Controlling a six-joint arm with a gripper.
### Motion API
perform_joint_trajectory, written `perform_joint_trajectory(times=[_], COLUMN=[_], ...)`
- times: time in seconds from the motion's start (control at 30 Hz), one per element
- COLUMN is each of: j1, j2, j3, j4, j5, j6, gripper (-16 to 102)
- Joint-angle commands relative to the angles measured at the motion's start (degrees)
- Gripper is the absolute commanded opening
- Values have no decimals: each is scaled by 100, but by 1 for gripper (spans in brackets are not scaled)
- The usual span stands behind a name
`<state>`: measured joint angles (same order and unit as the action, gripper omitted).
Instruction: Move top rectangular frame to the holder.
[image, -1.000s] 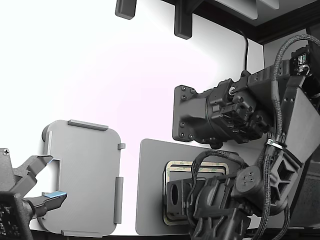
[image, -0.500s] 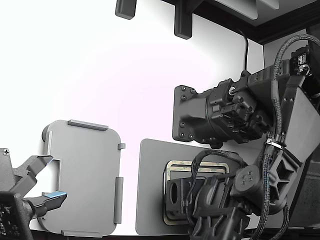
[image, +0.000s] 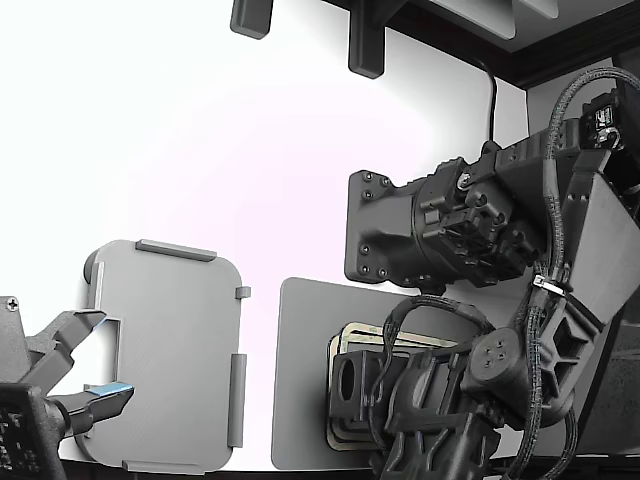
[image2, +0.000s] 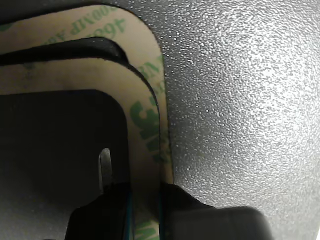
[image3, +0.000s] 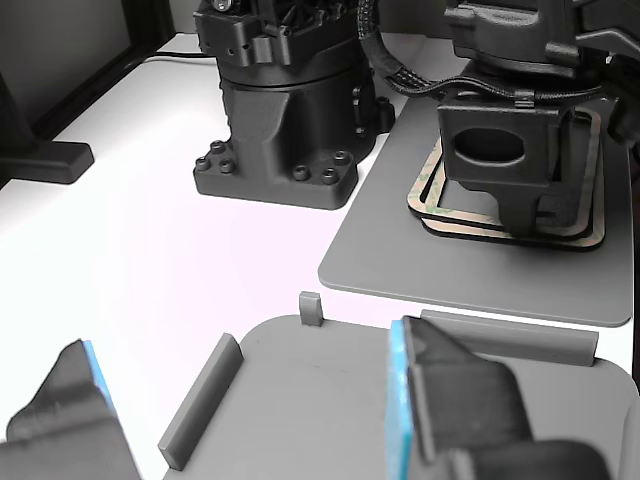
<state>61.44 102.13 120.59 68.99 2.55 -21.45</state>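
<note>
In the wrist view, the gripper (image2: 145, 210) has its two dark fingertips pinched on one side bar of the top rectangular frame (image2: 150, 125), one tip inside the frame's opening and one outside, with no gap to the tan strip between them. That frame, tan with green lettering, sits skewed over a second frame (image2: 55, 30) of the same kind, a dark shadowed gap showing between their corners. Both lie over the dark grey textured mat (image2: 240, 100).

In the other view, the gripper (image3: 520, 205) stands over the two offset frames on the mat (image3: 400, 250); nearer the camera lies the holder (image3: 330, 400), a light grey plate with raised tabs, well apart from the frames. A second arm's blue-padded jaws (image3: 400, 400) hang open over it.

In the exterior view, the holder (image: 170, 350) lies at the exterior view's left on the white table (image: 250, 150), the mat (image: 300, 380) beside it, and a black arm base (image: 390, 230) stands behind.
</note>
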Motion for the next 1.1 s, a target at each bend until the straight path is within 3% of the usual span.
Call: perform_joint_trajectory(times=[0.0, 0.4, 0.77, 1.07], j1=[-79, -193, -536, -1354], j2=[158, 158, 18, -79], j3=[-176, -1274, -3217, -3867], j4=[35, 993, 2584, 2584], j5=[0, -35, 782, 782], j6=[9, 53, 2461, 4711], gripper=[-11, -11, -11, -11])
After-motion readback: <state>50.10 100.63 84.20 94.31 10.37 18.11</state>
